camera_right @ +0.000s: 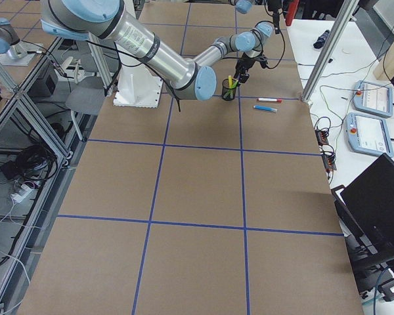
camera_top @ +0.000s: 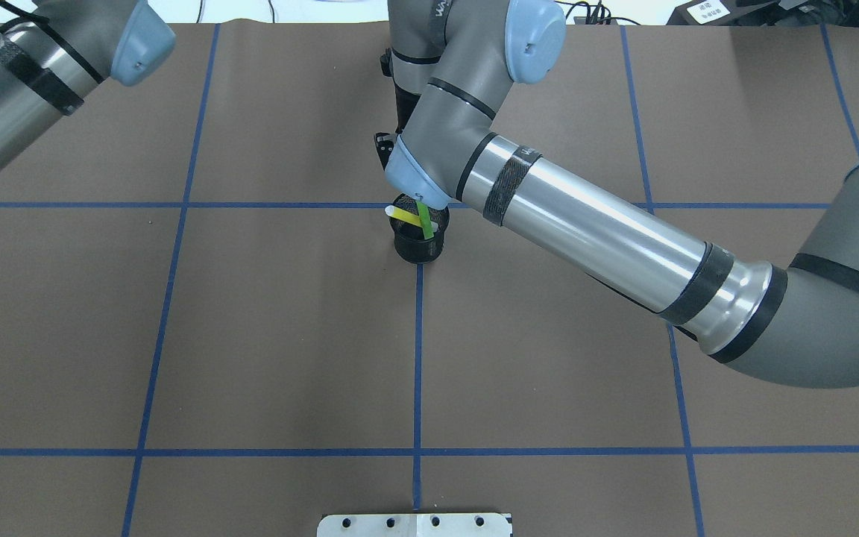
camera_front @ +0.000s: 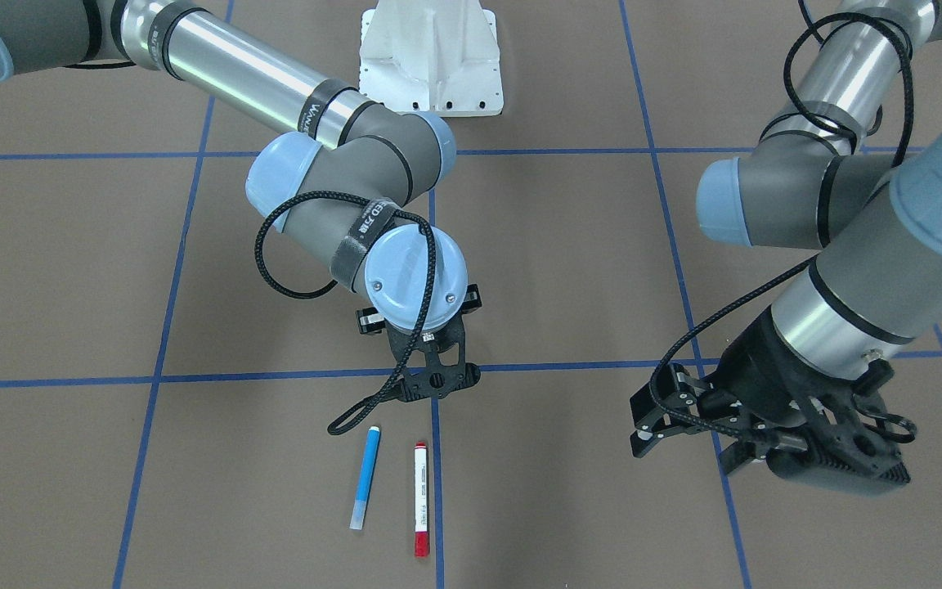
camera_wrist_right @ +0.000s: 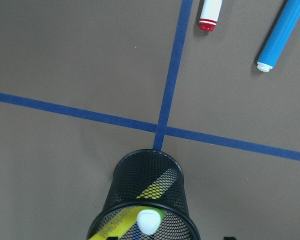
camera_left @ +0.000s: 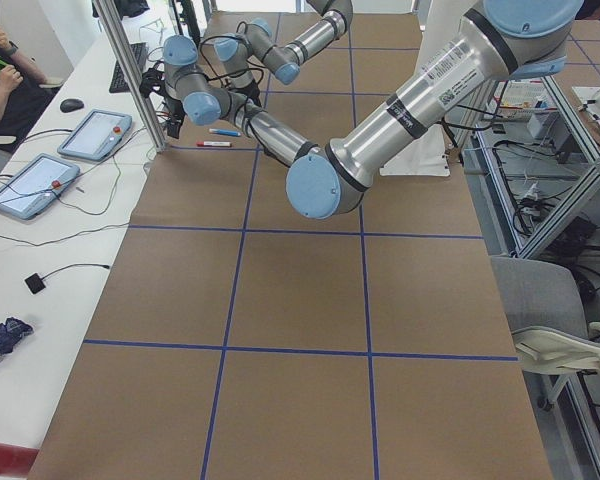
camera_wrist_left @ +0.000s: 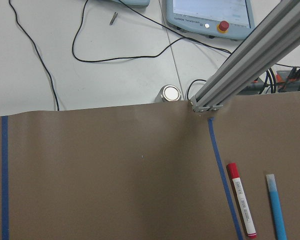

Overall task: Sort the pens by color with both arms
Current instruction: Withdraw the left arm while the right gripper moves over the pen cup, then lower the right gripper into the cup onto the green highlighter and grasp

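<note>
The black mesh cup (camera_top: 418, 250) stands at the middle of the surface (camera_front: 561, 270), where two blue lines cross. The yellow pen (camera_top: 402, 215) and the green pen (camera_top: 426, 221) stand tilted inside it. The right hand (camera_front: 437, 383) hangs directly over the cup, pointing down; it is fairly wide. On the far side of the cup, the blue pen (camera_front: 365, 477) and the white pen with red ends (camera_front: 420, 499) lie near each other, not touching, the blue one on the robot's right. The left hand (camera_front: 643, 421) is well apart from them, and it appears wide and holds nothing.
</note>
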### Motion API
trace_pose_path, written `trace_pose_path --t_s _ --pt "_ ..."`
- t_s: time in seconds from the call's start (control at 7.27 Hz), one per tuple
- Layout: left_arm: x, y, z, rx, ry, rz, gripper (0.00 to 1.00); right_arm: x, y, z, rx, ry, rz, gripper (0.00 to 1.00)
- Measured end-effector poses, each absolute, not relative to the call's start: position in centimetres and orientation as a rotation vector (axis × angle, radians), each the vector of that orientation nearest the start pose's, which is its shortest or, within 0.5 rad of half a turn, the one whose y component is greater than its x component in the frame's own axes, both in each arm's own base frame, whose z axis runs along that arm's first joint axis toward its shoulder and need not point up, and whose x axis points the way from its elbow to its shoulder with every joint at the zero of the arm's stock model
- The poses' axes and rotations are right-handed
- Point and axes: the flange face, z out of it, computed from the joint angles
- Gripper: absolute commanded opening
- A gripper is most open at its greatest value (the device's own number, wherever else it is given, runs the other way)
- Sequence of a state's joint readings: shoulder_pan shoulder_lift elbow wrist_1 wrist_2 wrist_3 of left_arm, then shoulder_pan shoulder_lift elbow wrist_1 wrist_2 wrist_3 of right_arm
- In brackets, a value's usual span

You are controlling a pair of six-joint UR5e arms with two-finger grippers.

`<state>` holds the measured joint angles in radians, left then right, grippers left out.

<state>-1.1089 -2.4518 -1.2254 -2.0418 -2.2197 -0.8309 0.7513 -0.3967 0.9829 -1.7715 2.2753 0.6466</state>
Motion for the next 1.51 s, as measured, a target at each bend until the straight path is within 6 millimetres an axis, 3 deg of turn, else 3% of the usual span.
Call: trace_pose_path --t_s 0.55,0.96,1.51 --pt "28.9 -73.4 19.1 0.411 1.052 0.002 1.00 -57.1 -62.3 14.3 -0.162 -0.770 -0.307 0.57" --pt "28.9 -73.4 19.2 0.410 1.052 0.002 1.00 -57.9 -61.5 13.9 -0.150 -0.764 -0.313 0.38" --pt "28.9 -73.4 19.1 0.410 1.052 0.001 1.00 -58.4 -61.2 13.8 -0.133 -0.748 -0.316 0.35"
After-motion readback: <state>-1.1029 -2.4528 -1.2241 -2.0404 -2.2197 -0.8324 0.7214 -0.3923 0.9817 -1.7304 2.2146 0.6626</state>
